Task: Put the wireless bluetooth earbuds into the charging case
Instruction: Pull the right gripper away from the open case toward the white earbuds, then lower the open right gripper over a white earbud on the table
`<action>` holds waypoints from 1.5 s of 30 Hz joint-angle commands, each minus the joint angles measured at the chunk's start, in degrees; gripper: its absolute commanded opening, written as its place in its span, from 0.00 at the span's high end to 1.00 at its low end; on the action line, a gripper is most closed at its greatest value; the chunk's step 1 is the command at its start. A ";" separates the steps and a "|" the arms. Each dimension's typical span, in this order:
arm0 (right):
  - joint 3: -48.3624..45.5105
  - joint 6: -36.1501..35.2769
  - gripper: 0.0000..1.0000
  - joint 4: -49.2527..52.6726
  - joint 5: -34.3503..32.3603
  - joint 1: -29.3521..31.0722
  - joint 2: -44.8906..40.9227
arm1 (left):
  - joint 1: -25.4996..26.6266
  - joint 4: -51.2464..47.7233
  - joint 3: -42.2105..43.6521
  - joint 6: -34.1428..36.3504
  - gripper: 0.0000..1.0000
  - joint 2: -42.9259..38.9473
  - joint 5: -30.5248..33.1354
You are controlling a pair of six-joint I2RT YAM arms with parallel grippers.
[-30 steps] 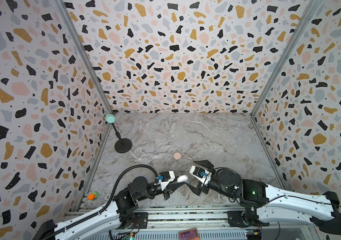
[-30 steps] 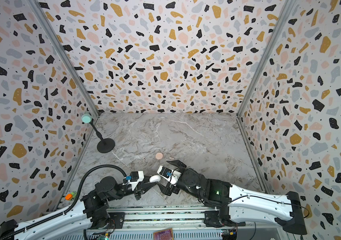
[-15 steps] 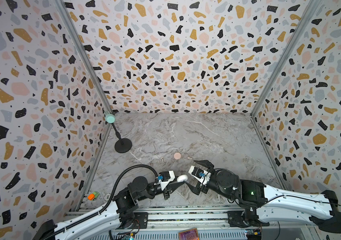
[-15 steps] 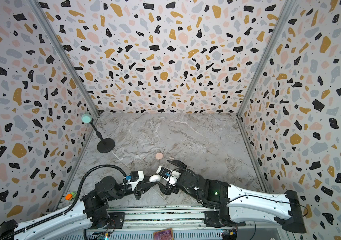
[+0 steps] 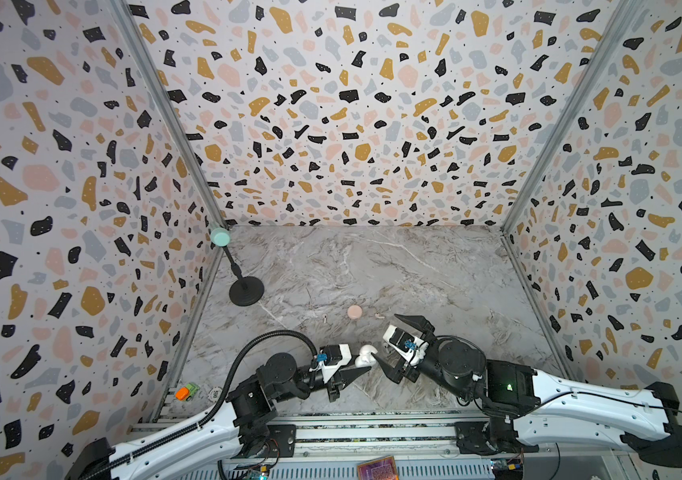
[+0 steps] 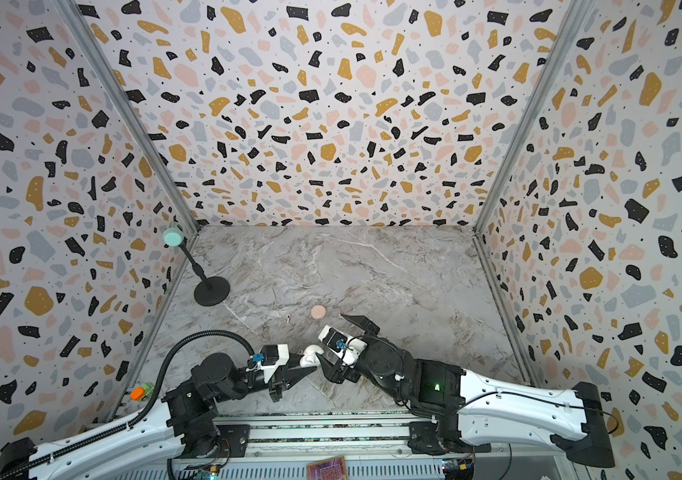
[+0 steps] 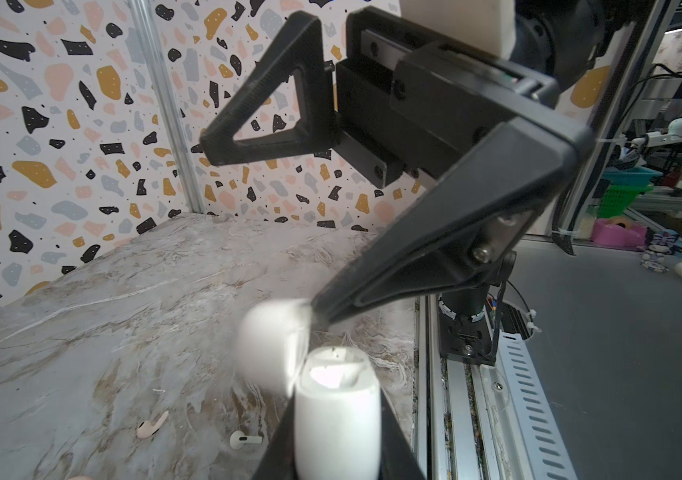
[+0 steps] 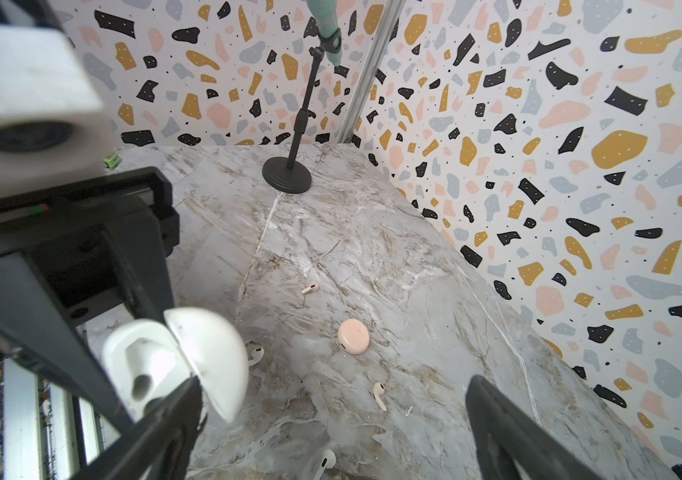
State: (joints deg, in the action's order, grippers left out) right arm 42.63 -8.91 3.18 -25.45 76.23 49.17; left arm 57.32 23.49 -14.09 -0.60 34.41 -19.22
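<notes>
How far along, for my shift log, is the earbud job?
Done: the white case is off the table, lid open. In hand: the left gripper is shut on it; the right gripper is open, one finger at the lid. Left: four earbuds lie loose on the table, none seated, and the pink case is closed.

Open white case, four earbuds loose
The white charging case (image 5: 366,355) is raised at near centre, lid hinged open; two white earbuds (image 8: 256,354) and two pale pink earbuds (image 8: 310,287) lie scattered around the closed pink case (image 5: 354,311) just beyond.
</notes>
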 commanded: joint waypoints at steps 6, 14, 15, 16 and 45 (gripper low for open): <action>2.96 4.98 0.01 -0.89 -0.54 -0.28 -4.44 | 0.38 1.04 -1.65 2.76 1.00 -1.44 2.17; 9.83 22.33 0.01 7.85 -9.13 -4.49 -6.05 | 0.35 2.41 -0.17 8.42 1.00 -7.04 12.04; 10.55 25.49 0.01 9.92 -8.44 -6.40 -5.80 | 0.34 2.65 0.09 8.60 1.00 -7.83 13.13; 10.88 28.27 0.01 11.62 -6.90 -8.53 -5.75 | 0.34 2.83 0.20 8.96 1.00 -8.49 14.40; 18.10 52.74 0.01 36.33 15.54 -24.55 26.61 | 0.42 0.80 5.02 13.16 1.00 -20.80 26.47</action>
State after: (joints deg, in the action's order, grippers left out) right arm 57.41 41.01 34.50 -11.03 51.86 74.43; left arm 57.56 20.69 -9.61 12.25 14.31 7.53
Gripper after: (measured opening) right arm 0.989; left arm 0.236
